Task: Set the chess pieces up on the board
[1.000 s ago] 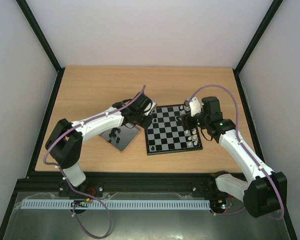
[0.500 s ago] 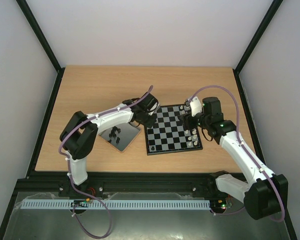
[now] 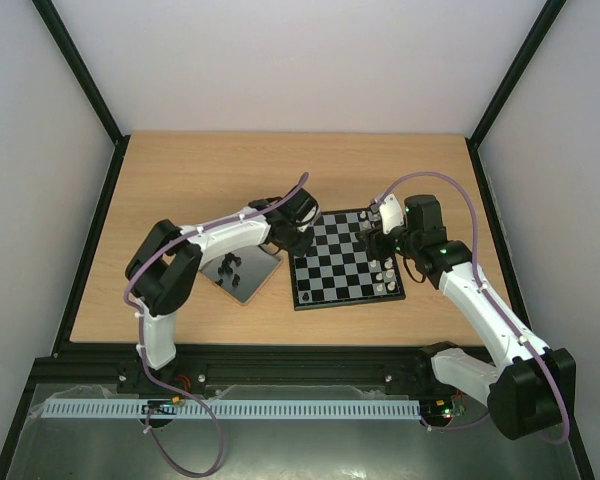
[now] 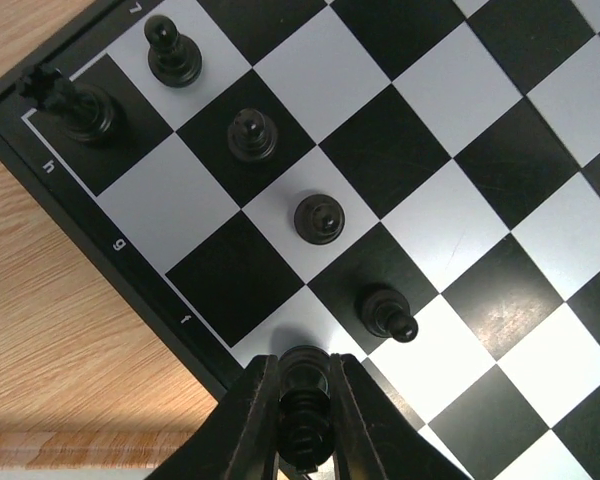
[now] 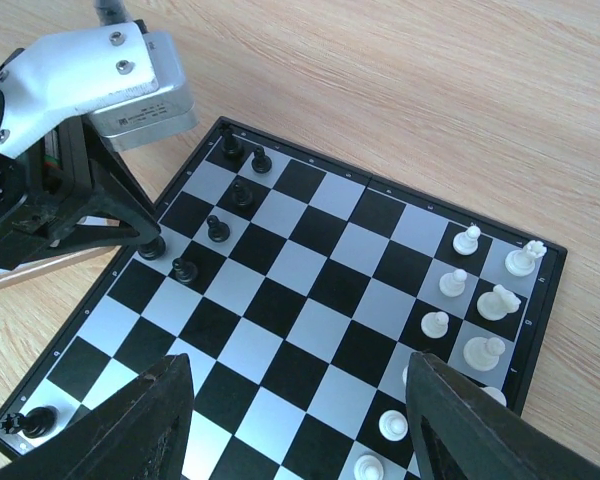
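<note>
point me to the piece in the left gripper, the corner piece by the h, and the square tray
held black piece [image 4: 305, 422]: left wrist view, its ringed body
corner black piece [image 4: 85, 108]: left wrist view, its base
square tray [image 3: 262, 270]: top view, bare right part

Along one edge of the checkered board, black pieces are stood, white pieces opposite; one black piece is clamped by the left claw.
</note>
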### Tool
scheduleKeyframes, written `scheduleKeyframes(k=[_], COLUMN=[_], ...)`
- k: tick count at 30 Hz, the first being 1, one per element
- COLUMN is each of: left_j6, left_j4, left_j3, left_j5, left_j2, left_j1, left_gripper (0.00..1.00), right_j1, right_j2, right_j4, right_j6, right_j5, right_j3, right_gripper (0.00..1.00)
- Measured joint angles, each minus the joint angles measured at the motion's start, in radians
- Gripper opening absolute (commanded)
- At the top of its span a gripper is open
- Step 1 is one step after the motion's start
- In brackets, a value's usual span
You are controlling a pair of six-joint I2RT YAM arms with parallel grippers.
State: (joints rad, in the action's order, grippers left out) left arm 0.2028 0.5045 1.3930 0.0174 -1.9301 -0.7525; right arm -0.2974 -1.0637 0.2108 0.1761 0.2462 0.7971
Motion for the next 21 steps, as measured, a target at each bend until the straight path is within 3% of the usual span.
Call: scheduleKeyframes(k=[7,14,21], left_j6=[0.0,0.004,0.006], left_j4=[0.0,0.004,0.013], left_j3=[0.011,0.022,0.022], left_j5=[-0.002,-0.01,-0.019], left_j2=[-0.024,-0.044,-0.048], left_j1=[0.0,0.0,0.0], left_gripper=[0.15,0.32,0.37], right_j1=[0.0,0.0,0.0], right_j2=[0.0,0.0,0.0], right_j4=[0.0,0.0,0.0], right_j6=[0.001,0.007,0.011], right_j5=[0.005,0.008,0.014], right_j3=[-0.002,-0.006,-0.006], right_gripper=[0.6,0.6,0.6])
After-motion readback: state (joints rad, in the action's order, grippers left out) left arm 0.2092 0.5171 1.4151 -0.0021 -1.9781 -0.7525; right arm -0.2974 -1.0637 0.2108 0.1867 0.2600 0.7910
